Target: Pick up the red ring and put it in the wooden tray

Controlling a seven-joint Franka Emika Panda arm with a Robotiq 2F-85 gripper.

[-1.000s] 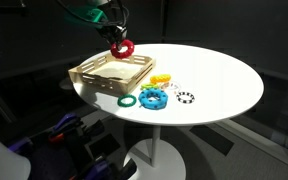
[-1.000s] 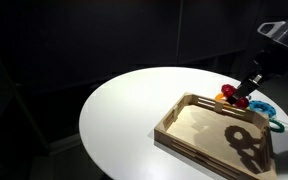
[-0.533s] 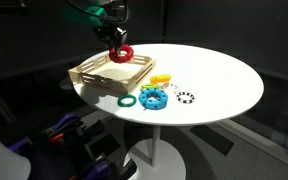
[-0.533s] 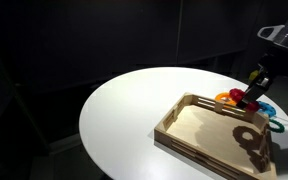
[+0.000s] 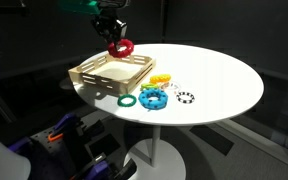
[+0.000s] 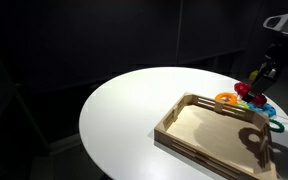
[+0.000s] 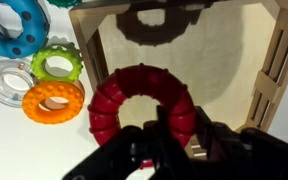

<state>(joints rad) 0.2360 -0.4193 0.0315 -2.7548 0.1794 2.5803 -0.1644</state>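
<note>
My gripper [image 5: 114,40] is shut on the red ring [image 5: 121,47] and holds it in the air above the far side of the wooden tray [image 5: 112,72]. In the wrist view the red ring [image 7: 134,100] sits between the fingers [image 7: 174,140], with the tray floor [image 7: 164,50] and the ring's shadow below. The ring [image 6: 247,92] and gripper [image 6: 259,75] also show over the tray's [image 6: 216,128] far corner. The tray looks empty.
Beside the tray on the white round table [image 5: 214,80] lie a blue toothed ring [image 5: 152,97], a green ring [image 5: 128,101], a yellow ring [image 5: 161,78] and a small clear ring [image 5: 185,97]. The table edge is close past the tray.
The gripper has moved a little sideways with the red ring, keeping it at about the same height above the tray's far side.
</note>
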